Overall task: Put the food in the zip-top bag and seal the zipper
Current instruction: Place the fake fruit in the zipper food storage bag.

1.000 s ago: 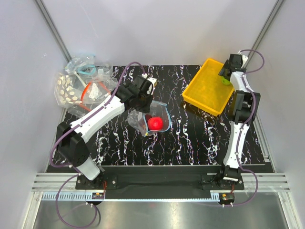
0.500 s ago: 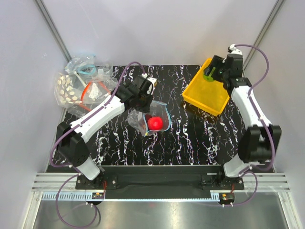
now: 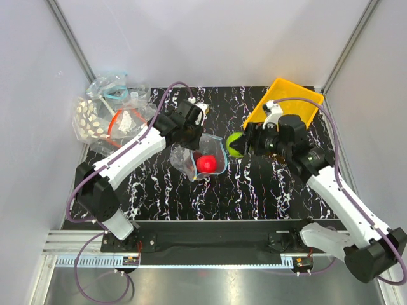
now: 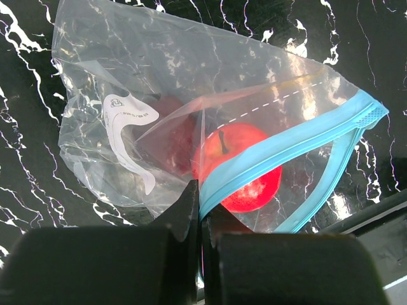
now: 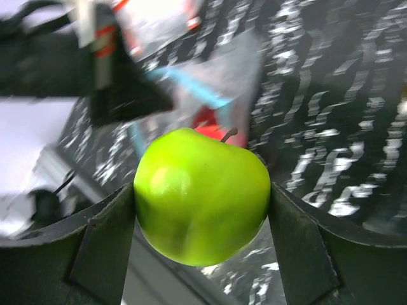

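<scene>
Three fruits (image 3: 206,164) (image 3: 235,144) (image 4: 168,136), one teal-strip bag (image 4: 146,70)

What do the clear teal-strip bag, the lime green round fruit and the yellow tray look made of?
Clear teal-strip bag: thin glossy plastic film; it creases and shows the table through.
Lime green round fruit: smooth, waxy-shiny, probably moulded plastic; real cannot be excluded.
Yellow tray: opaque, rigid-looking, likely plastic.

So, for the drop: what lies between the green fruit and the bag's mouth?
Nothing, by the top view: the green fruit hangs beside the teal rim of the bag.
</scene>
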You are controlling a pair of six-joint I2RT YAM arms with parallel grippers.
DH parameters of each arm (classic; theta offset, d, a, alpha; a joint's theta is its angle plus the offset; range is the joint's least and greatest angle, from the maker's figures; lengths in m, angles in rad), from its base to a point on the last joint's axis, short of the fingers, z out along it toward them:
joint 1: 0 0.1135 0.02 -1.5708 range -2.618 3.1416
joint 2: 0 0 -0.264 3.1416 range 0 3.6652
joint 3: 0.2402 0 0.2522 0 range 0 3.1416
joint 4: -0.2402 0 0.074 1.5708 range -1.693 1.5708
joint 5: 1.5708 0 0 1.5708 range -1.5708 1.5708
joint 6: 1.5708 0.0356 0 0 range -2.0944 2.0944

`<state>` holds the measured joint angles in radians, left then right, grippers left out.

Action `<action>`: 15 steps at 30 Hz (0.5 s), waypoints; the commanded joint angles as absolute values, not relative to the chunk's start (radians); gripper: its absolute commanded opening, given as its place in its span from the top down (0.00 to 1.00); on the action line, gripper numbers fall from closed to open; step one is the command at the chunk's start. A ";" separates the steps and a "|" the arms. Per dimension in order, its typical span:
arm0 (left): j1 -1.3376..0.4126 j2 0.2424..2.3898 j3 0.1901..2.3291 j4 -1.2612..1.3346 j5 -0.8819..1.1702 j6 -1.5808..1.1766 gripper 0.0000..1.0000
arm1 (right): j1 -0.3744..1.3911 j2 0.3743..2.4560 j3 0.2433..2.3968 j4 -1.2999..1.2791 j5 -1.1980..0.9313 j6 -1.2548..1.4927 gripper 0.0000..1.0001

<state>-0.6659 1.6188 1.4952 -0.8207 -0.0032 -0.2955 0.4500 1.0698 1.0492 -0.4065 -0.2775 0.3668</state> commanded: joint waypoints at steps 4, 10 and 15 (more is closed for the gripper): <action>-0.655 1.597 1.496 -0.795 0.017 -0.291 1.00 | 0.616 1.057 1.034 -0.385 -0.295 0.451 0.55; -0.646 1.594 1.493 -0.792 0.051 -0.291 1.00 | 0.670 1.179 1.032 -0.296 -0.224 0.479 0.54; -0.634 1.589 1.491 -0.784 0.075 -0.296 1.00 | 0.673 1.296 1.069 -0.198 -0.206 0.500 0.55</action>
